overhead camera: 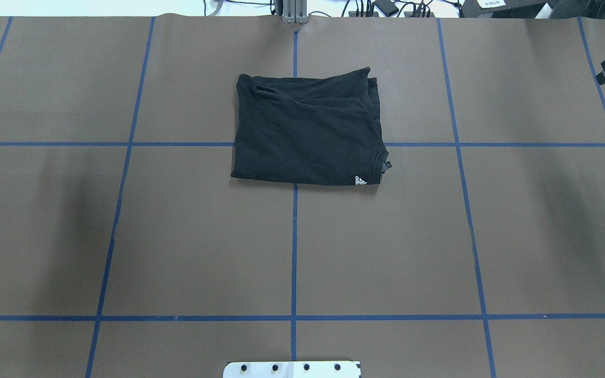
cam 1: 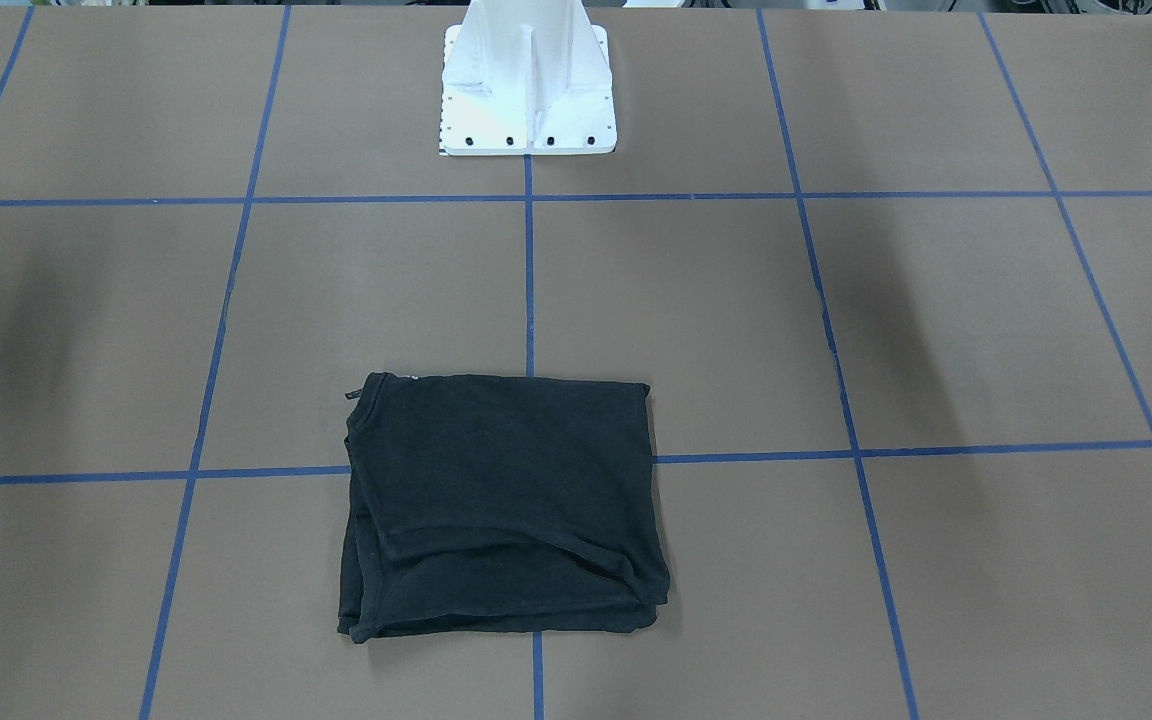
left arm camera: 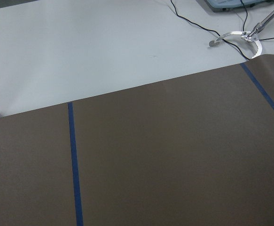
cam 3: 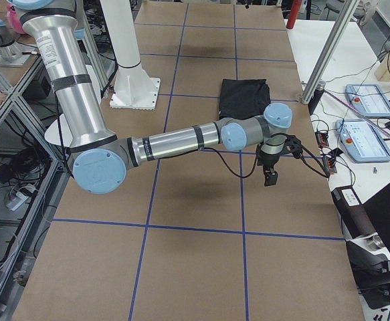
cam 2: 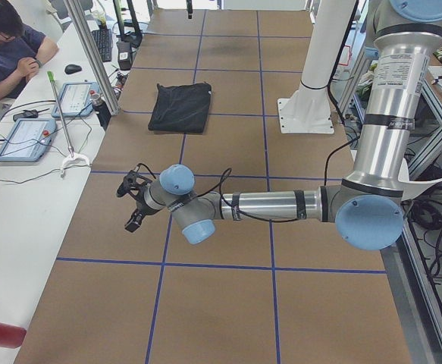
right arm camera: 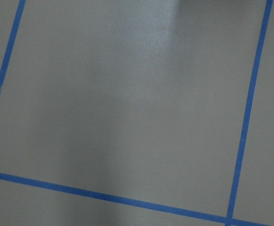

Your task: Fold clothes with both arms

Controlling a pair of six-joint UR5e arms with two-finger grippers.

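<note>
Nearest: left gripper (cam 2: 130, 203) hung over the brown surface (cam 2: 221, 303); its jaws were open. Beyond it, black T-shirt (overhead camera: 305, 131) lay folded in a rectangle over a blue tape crossing (overhead camera: 294, 210), apart from both arms. Farthest: right gripper (cam 3: 270, 175), also open.

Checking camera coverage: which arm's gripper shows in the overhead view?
The right gripper, a black shape at that view's right edge. The left gripper appears only in the two side views.
</note>
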